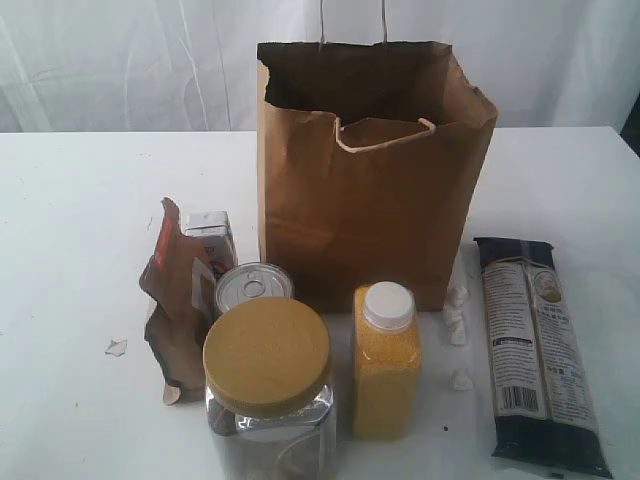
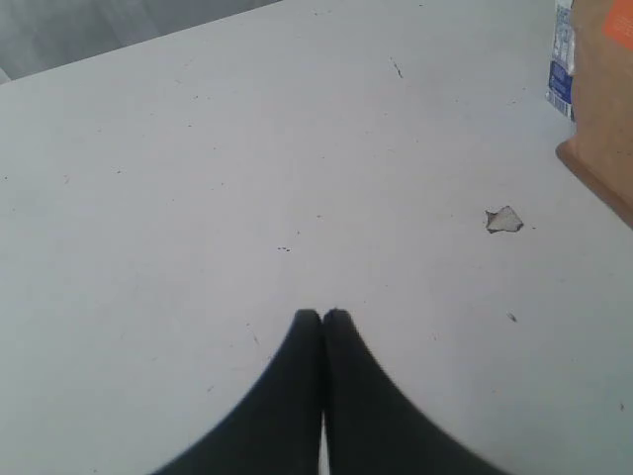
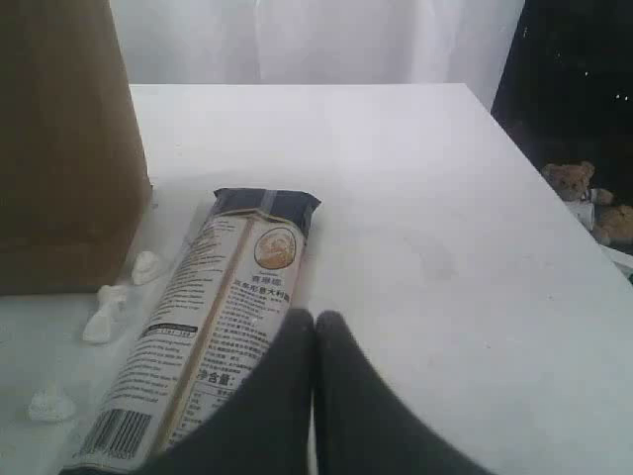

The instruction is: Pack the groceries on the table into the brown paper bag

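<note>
Left claw shut, nothing held, poised over bare worktop. Right claw shut, empty, held just beside pasta packet. Jar, bottle, can grouped before bag, stood open-topped for loading.

Left pincer, right pincer, matte black, smooth, curved, tapering

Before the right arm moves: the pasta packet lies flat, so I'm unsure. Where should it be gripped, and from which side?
Take the pasta packet across its narrow width near mid-length, coming straight down from above. It lies flat on the table, so only its long edges offer a bite; a middle hold should limit drooping.
</note>
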